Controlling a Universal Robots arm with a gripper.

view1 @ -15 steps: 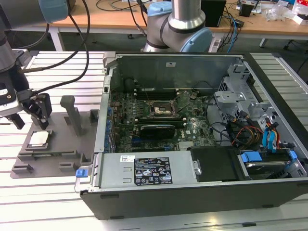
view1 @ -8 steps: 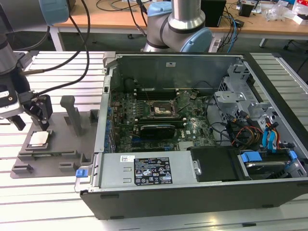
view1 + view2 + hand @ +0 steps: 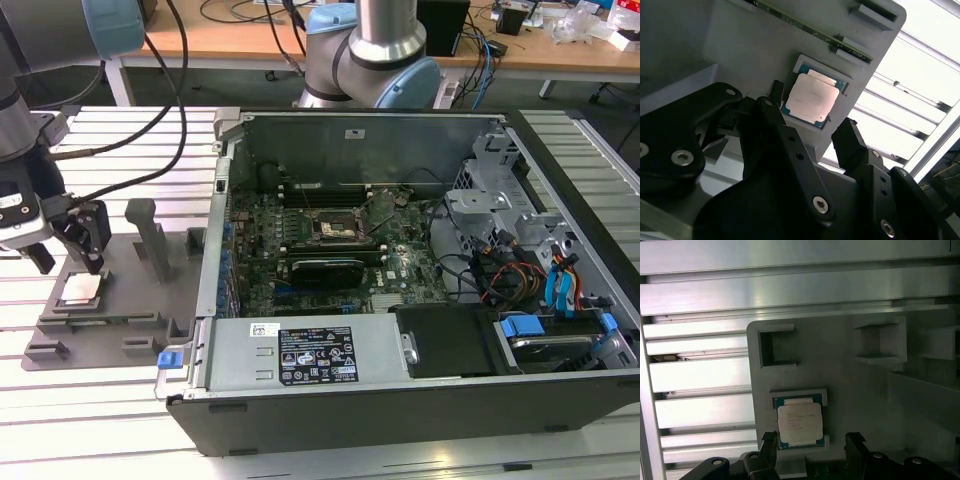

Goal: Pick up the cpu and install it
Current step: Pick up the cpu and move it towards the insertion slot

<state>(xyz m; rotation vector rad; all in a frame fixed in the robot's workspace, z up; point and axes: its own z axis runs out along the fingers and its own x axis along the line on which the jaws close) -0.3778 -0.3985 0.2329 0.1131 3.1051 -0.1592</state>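
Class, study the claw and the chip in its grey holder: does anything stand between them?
Nothing visible does. The open claw hangs right above the chip, which lies uncovered in the grey holder.

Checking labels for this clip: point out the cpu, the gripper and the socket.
cpu [image 3: 800, 422]: first wrist view, middle of its metal top.
gripper [image 3: 811, 436]: first wrist view, midway between its jaws.
socket [image 3: 336, 228]: exterior view, centre of the frame.

The cpu [image 3: 80, 290] lies in a recess of the fixture [image 3: 130, 305] on the table [image 3: 100, 420] at the exterior view's left, the gripper [image 3: 68, 258] just above it, the computer case [image 3: 420, 425] to their right.
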